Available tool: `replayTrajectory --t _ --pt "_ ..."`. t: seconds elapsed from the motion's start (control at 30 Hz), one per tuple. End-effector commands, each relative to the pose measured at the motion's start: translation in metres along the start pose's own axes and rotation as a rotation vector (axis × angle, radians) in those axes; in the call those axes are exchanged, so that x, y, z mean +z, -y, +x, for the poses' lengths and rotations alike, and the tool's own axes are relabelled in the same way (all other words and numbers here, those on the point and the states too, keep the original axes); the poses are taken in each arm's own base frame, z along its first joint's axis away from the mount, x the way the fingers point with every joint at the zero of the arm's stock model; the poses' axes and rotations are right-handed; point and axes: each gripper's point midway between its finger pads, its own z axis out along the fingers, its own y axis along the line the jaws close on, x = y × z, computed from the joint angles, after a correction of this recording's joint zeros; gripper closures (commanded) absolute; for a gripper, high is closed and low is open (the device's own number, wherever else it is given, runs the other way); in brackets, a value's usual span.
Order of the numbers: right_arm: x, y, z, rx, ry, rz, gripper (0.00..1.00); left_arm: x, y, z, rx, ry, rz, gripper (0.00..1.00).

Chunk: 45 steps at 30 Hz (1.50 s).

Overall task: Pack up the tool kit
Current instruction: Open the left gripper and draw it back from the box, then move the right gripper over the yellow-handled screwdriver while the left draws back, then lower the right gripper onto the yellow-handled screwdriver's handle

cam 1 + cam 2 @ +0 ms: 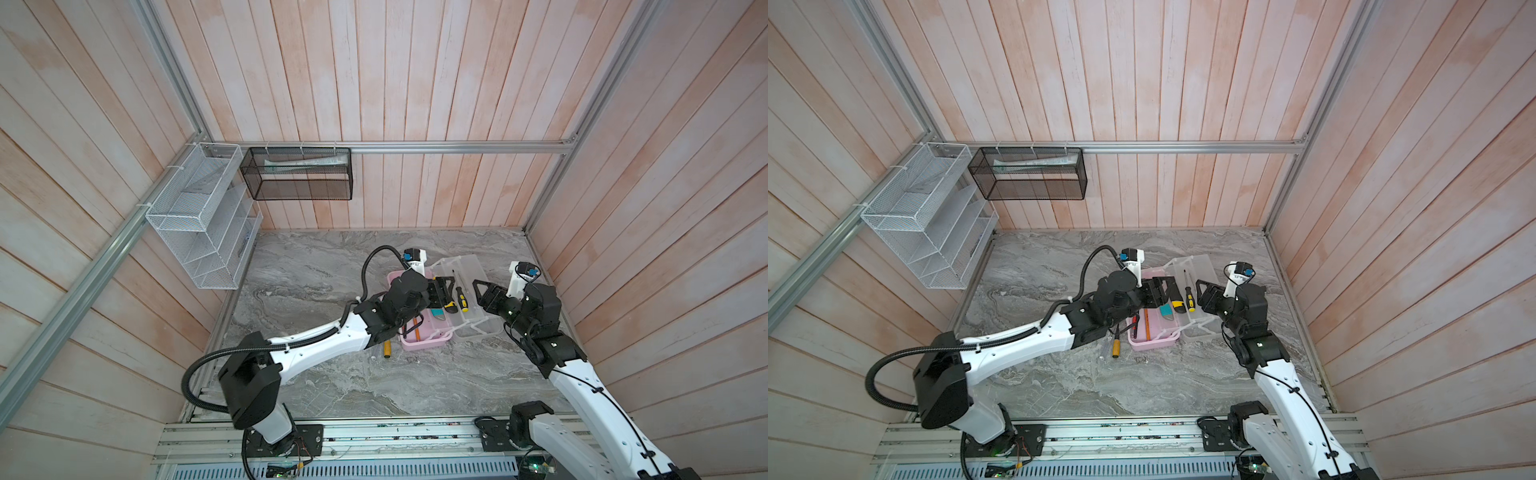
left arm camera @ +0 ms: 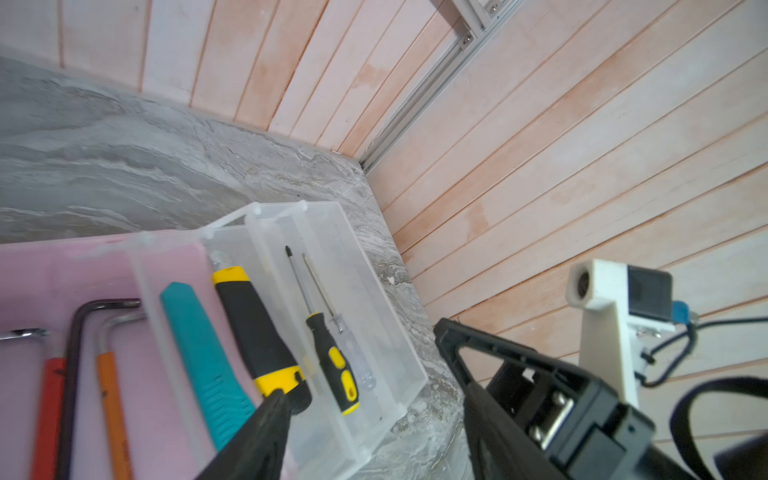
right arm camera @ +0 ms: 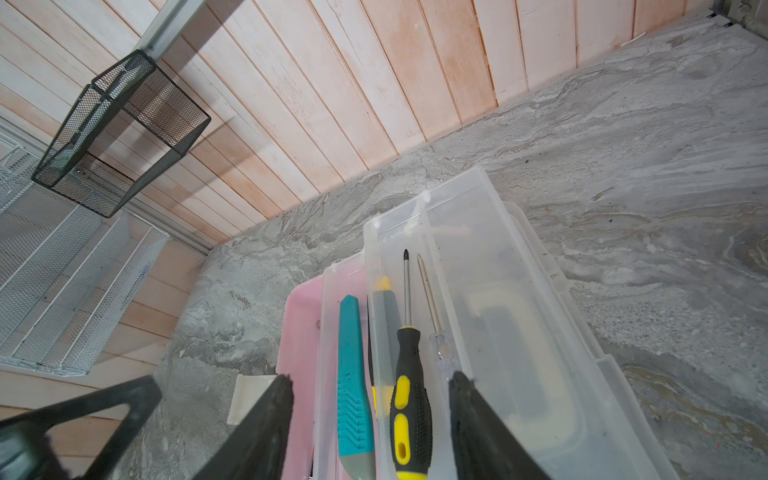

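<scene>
The tool kit's pink case (image 1: 422, 343) lies open on the marble table, with its clear tray (image 2: 374, 291) raised and its frosted lid (image 3: 519, 332) folded out to the right. A black-and-yellow screwdriver (image 2: 332, 361) and a clear-handled one rest in the tray. A teal knife (image 2: 199, 353), a black-and-yellow knife (image 2: 257, 332) and hex keys (image 2: 75, 353) lie in the case. My left gripper (image 1: 440, 291) hangs open over the case, holding nothing. My right gripper (image 3: 371, 376) stands open above the screwdriver and knives, also holding nothing. A yellow-handled screwdriver (image 1: 387, 348) lies on the table left of the case.
A white mesh basket (image 1: 199, 216) and a black mesh basket (image 1: 299, 172) hang on the back left walls. The plank wall (image 1: 623, 249) stands close behind the right arm. Both arm bases sit on the metal rail (image 1: 374, 436) at the front.
</scene>
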Motion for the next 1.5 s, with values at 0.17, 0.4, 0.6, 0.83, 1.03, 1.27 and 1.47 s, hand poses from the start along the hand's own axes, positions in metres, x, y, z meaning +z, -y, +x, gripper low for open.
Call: replayTrajectory --t 0.17,0.4,0.6,0.83,1.03,1.27,1.47 --pt "0.020 -0.020 0.031 -0.089 -0.112 0.013 0.39 -0.042 -0.121 0.045 0.043 -0.127 -0.337 0.32" --pt "0.030 -0.073 0.055 -0.207 -0.190 -0.032 0.39 -0.069 -0.162 0.054 -0.053 -0.118 -0.369 0.35" --pt "0.040 -0.103 0.097 -0.274 -0.334 -0.084 0.53 -0.092 -0.189 0.077 -0.041 -0.189 -0.468 0.37" --pt "0.046 -0.138 0.170 -0.324 -0.558 -0.119 0.50 -0.117 -0.204 0.111 -0.110 -0.250 -0.453 0.38" --pt "0.047 -0.159 0.220 -0.361 -0.675 -0.067 0.38 -0.141 -0.210 0.113 -0.224 -0.166 -0.378 0.38" --pt "0.047 -0.152 0.265 -0.456 -0.832 0.114 0.43 -0.157 -0.220 0.115 -0.293 -0.120 -0.362 0.38" --pt "0.048 -0.146 0.276 -0.385 -0.830 0.115 0.53 -0.164 -0.225 0.121 -0.323 -0.108 -0.363 0.40"
